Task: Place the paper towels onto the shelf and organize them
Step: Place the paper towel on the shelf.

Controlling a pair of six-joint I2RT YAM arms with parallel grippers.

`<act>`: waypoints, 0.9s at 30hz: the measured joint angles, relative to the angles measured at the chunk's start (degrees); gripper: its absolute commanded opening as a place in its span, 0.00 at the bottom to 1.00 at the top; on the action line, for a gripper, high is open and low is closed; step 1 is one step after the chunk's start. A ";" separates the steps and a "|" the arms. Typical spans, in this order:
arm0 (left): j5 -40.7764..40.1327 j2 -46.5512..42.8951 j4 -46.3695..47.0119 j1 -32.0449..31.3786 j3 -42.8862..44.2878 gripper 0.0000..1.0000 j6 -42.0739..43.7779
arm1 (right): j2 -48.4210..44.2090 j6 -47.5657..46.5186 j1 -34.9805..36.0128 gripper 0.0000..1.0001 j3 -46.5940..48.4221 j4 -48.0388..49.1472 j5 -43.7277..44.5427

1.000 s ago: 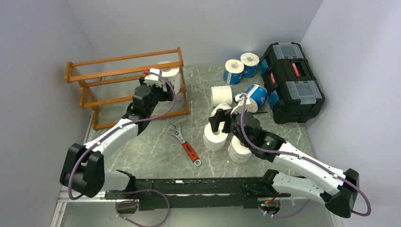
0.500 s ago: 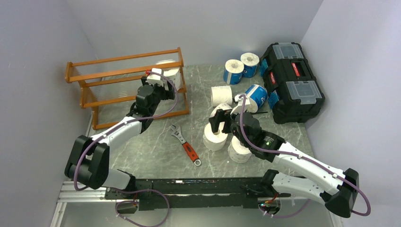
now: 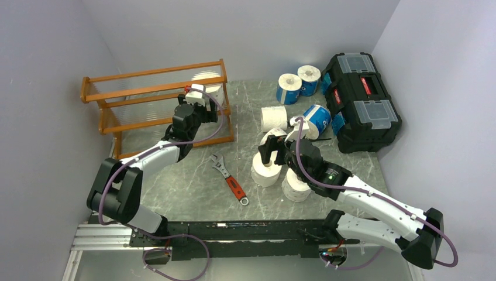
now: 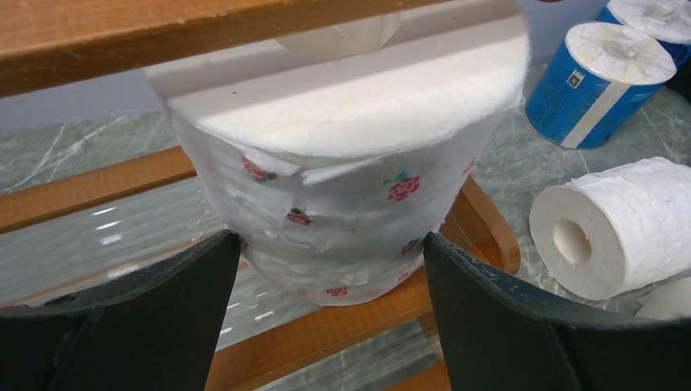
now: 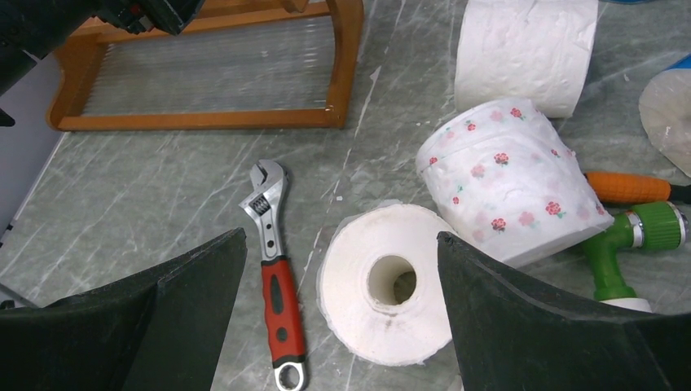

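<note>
One flowered roll (image 4: 342, 163) stands on the shelf (image 3: 153, 105), upper left, between the left tool's (image 4: 326, 326) parted fingers. Seven rolls (image 3: 290, 132) wait on the bench (image 3: 193, 187), centre right. The right tool (image 5: 342, 326) hovers spread, empty.

glossy wooden shelf (image 4: 98, 28), soft embossed paper roll (image 4: 342, 195)

A red-handled adjustable wrench (image 3: 228, 176) lay on the grey marble-patterned table (image 3: 181, 187) near the frame's centre. A black toolbox (image 3: 361, 100) with red latches stood at upper right. An orange-handled tool (image 5: 634, 188) and a green nozzle (image 5: 631, 247) lay at the right-wrist view's right edge.
</note>
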 measured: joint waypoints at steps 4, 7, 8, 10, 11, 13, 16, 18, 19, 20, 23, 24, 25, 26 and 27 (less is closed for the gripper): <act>-0.22 0.90 0.09 0.00 0.59 0.88 0.07 | 0.20 -0.02 -0.11 0.89 0.00 0.00 0.00; -0.31 1.36 0.26 0.00 0.79 0.88 0.09 | 0.42 -0.02 -0.15 0.89 0.00 0.00 -0.02; -0.35 1.51 0.31 0.00 0.90 0.88 0.13 | 0.42 -0.02 -0.17 0.89 0.00 0.00 0.00; -0.42 1.84 0.39 0.00 1.22 0.88 0.15 | 0.42 -0.02 -0.22 0.89 0.00 0.00 -0.02; -0.44 2.03 0.42 0.00 1.40 0.88 0.15 | 0.44 0.00 -0.22 0.89 0.00 -0.02 -0.02; -0.46 2.23 0.46 0.02 1.60 0.89 0.15 | 0.52 -0.02 -0.22 0.89 0.00 0.00 -0.02; -0.46 2.34 0.46 0.02 1.73 0.89 0.20 | 0.66 -0.02 -0.37 0.89 -0.02 0.00 -0.04; -0.46 2.36 0.44 0.02 1.75 0.89 0.26 | 0.68 -0.02 -0.44 0.89 -0.02 0.00 -0.04; -0.48 2.40 0.42 0.02 1.81 0.89 0.44 | 0.68 -0.02 -0.44 0.89 -0.02 0.00 -0.07; -0.50 2.47 0.42 0.00 1.88 0.89 0.66 | 0.68 0.00 -0.44 0.89 -0.02 0.00 -0.07; -0.50 2.75 0.39 0.02 2.23 0.89 1.07 | 0.70 -0.02 -0.44 0.89 -0.02 -0.02 -0.09; -0.50 2.91 0.37 0.02 2.36 0.89 1.14 | 0.72 0.00 -0.44 0.89 -0.02 0.00 -0.11; -0.50 2.95 0.39 0.02 2.36 0.89 1.16 | 0.74 0.00 -0.44 0.89 -0.02 0.00 -0.13; -0.50 2.95 0.39 0.02 2.36 0.90 1.14 | 0.79 0.00 -0.46 0.89 -0.02 0.00 -0.15; -0.50 2.95 0.39 0.02 2.36 0.90 1.11 | 0.81 0.00 -0.48 0.89 -0.02 0.00 -0.20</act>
